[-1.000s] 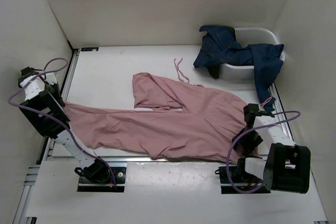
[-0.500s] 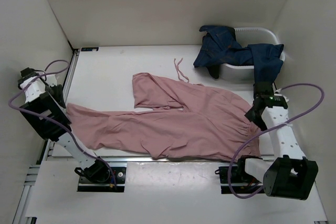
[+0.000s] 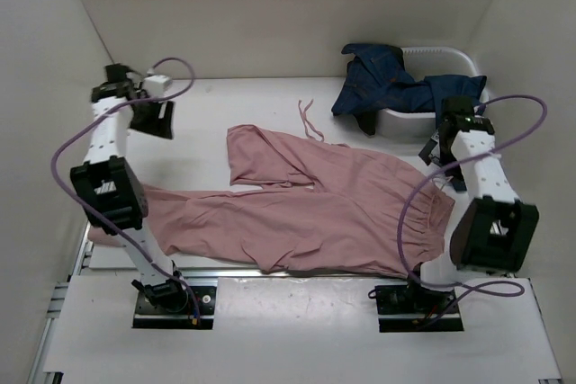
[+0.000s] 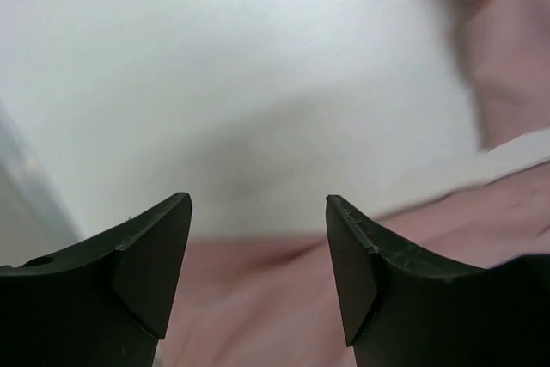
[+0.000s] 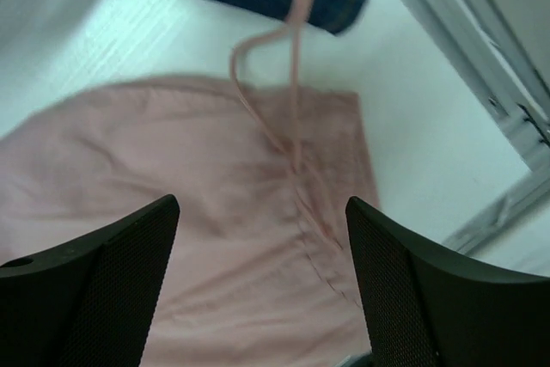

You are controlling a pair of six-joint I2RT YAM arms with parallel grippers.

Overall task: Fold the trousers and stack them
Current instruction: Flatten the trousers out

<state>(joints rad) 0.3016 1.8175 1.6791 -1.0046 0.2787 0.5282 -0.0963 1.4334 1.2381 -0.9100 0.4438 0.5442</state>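
- Trousers (image 3: 315, 213) are lying spread across the middle of the table (image 3: 198, 105). The waist is pointing towards the right arm, one leg is running out to the near left corner, and the other is lying doubled back on itself towards the far side.
- Left gripper (image 4: 258, 204) is hanging over bare table on the far side of the long leg, fingers parted wide and holding nothing. Right gripper (image 5: 262, 204) is hovering above the waistband, likewise gaping and empty.
- Judging by this, a grasp for a fold is being set up. Each claw should be coming down on a true edge and pinching every layer of cloth there. The two should then be lifting together so the fabric is not dragging askew.
- Drawstring (image 5: 292, 83) is trailing from the waist up across the hem of the blue jeans (image 3: 396, 87), which are hanging over the white tub (image 3: 450, 53). It looks likely to snag or tug them along.
- Metal rail (image 5: 481, 32) is running close beside the waist, leaving the right claw little room.
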